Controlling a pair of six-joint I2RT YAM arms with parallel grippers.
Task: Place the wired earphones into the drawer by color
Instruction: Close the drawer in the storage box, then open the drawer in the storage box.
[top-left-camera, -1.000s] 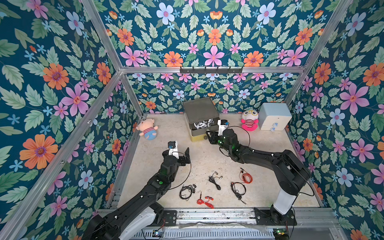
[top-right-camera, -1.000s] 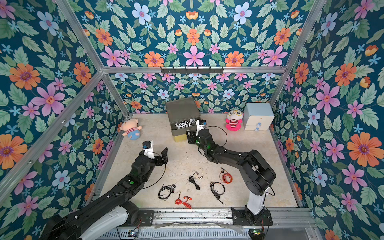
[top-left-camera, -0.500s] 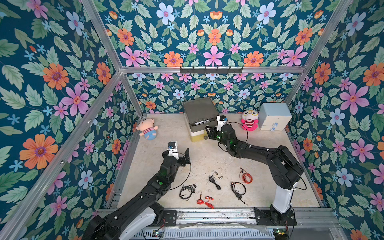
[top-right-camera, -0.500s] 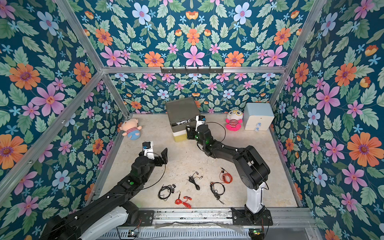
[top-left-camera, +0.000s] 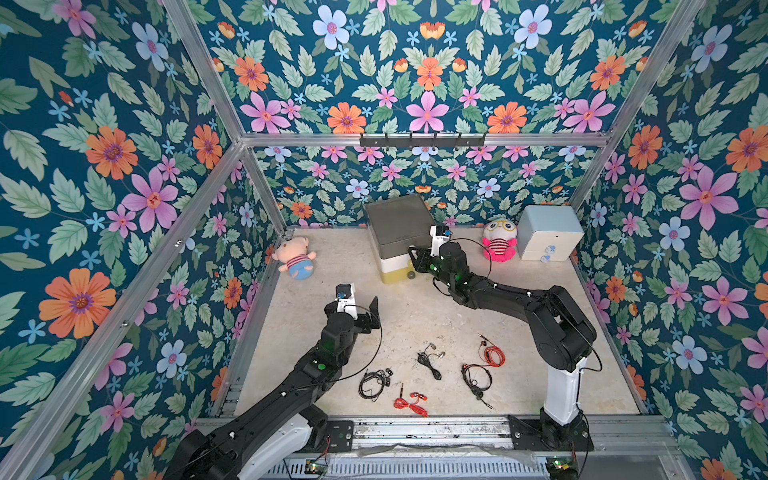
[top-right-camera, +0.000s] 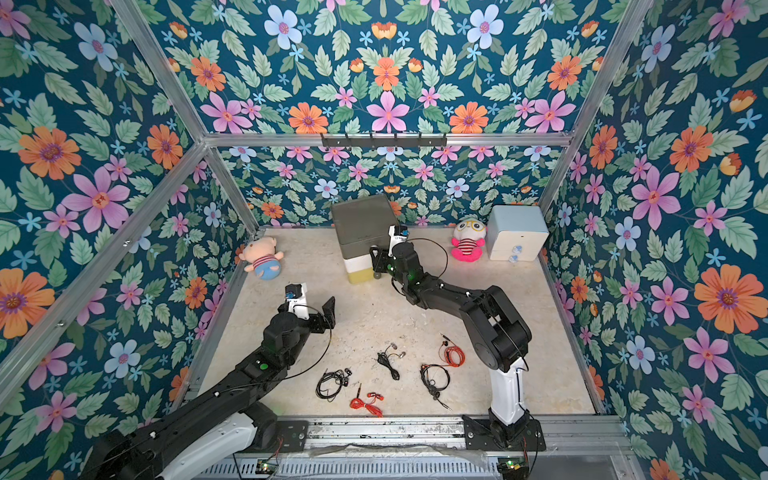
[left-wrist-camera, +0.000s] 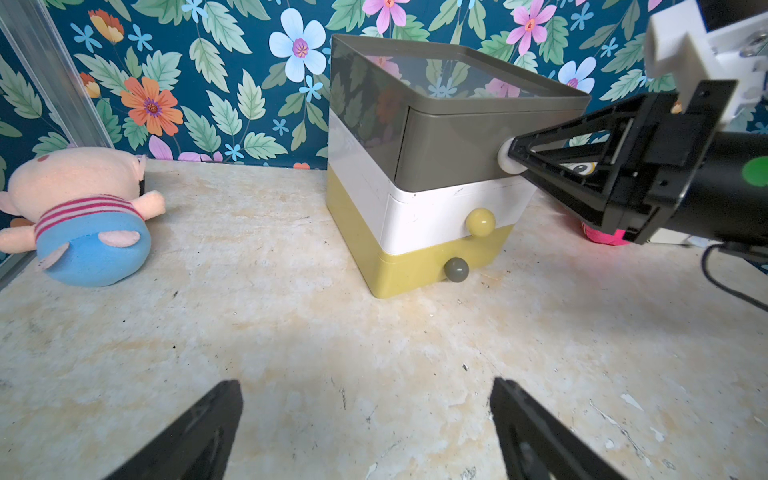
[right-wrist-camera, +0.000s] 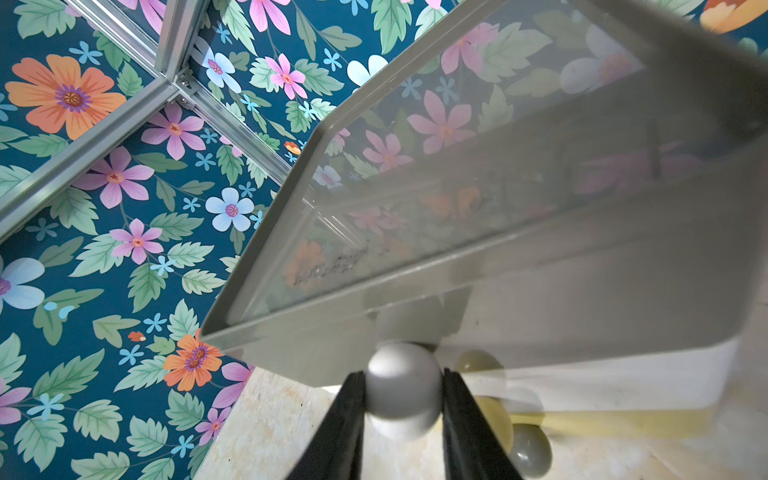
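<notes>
Wired earphones (top-left-camera: 429, 362) lie loose along the near side of the table (top-left-camera: 415, 316). Both top views show five bundles, three black and two red-orange (top-left-camera: 493, 355), all well apart from the drawers. They are judged light, limp and snag-prone. The thin cable would likely slip or uncoil if taken by a bud or plug, so the bunched middle of a coil is the place to pinch.

Left gripper (left-wrist-camera: 363, 384) hovers over mid-table, jaws spread wide and empty.

Farther back, right gripper (right-wrist-camera: 403, 388) is clamped on the white knob (left-wrist-camera: 505, 161) of the grey top drawer (left-wrist-camera: 449, 153) in the three-tier drawer unit (top-left-camera: 397, 266). That drawer looks pushed in.

No brand or label is legible. A faint scrawl on the grey top panel (right-wrist-camera: 457, 187) is unreadable.
</notes>
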